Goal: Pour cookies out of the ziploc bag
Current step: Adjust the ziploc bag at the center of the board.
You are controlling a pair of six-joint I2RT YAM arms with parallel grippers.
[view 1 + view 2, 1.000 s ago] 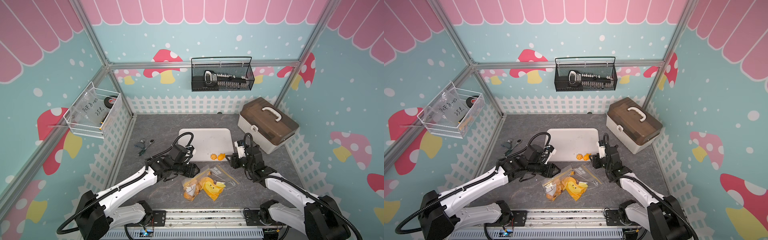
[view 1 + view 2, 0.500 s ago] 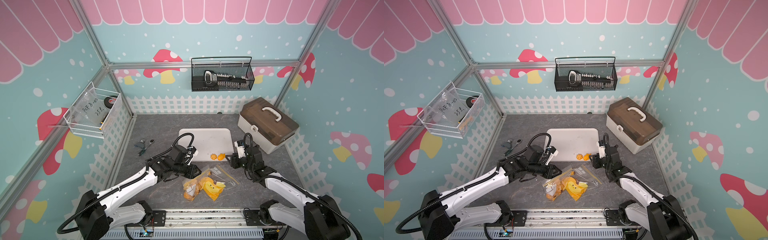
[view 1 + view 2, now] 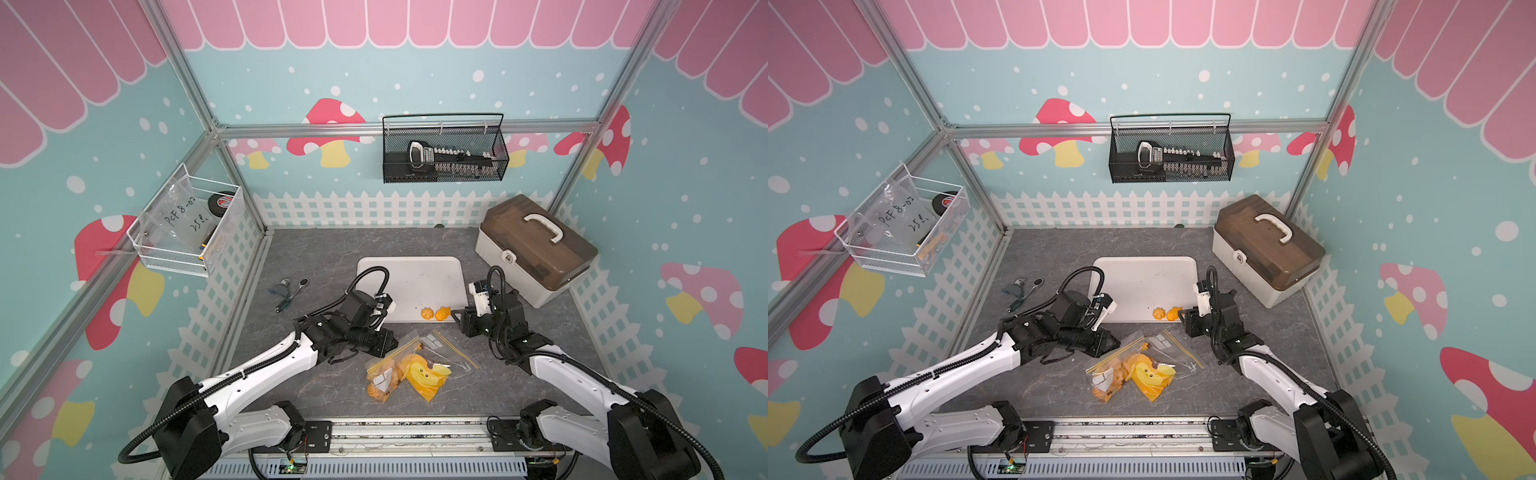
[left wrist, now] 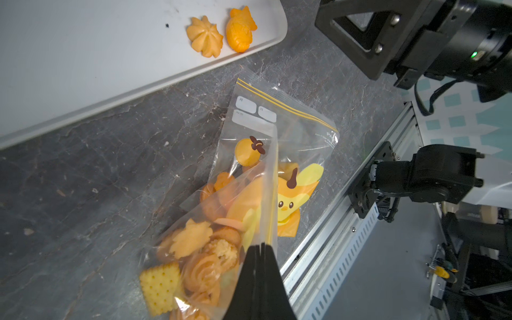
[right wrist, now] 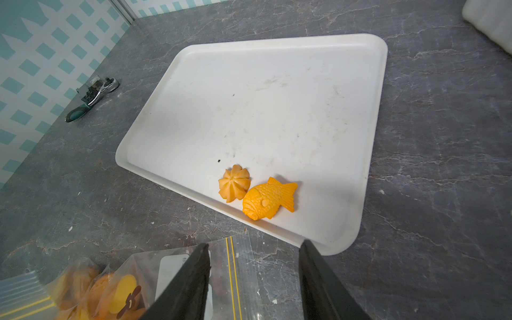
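Observation:
The clear ziploc bag (image 3: 419, 361) (image 3: 1144, 365) lies on the grey table in front of the white tray (image 3: 409, 278). Several golden cookies (image 4: 199, 249) are bunched in its lower end, beside a yellow cartoon print. Its yellow zip strip (image 5: 231, 266) points toward the tray's corner. Two cookies (image 3: 434, 313) (image 5: 257, 194) lie on the tray's near edge. My left gripper (image 3: 392, 345) (image 4: 260, 245) is shut on the ziploc bag's zip edge. My right gripper (image 3: 457, 320) (image 5: 253, 243) stands open over the zip end, holding nothing.
A beige toolbox with a brown lid (image 3: 536, 253) stands at the back right. Small metal tools (image 3: 289, 291) lie left of the tray. A black wire basket (image 3: 444, 153) and a white one (image 3: 187, 224) hang on the walls. A metal rail (image 3: 407, 428) runs along the front.
My left gripper has closed from open onto the bag's edge, after shifting slightly toward the bag. The right arm and the two cookies on the tray have not moved.

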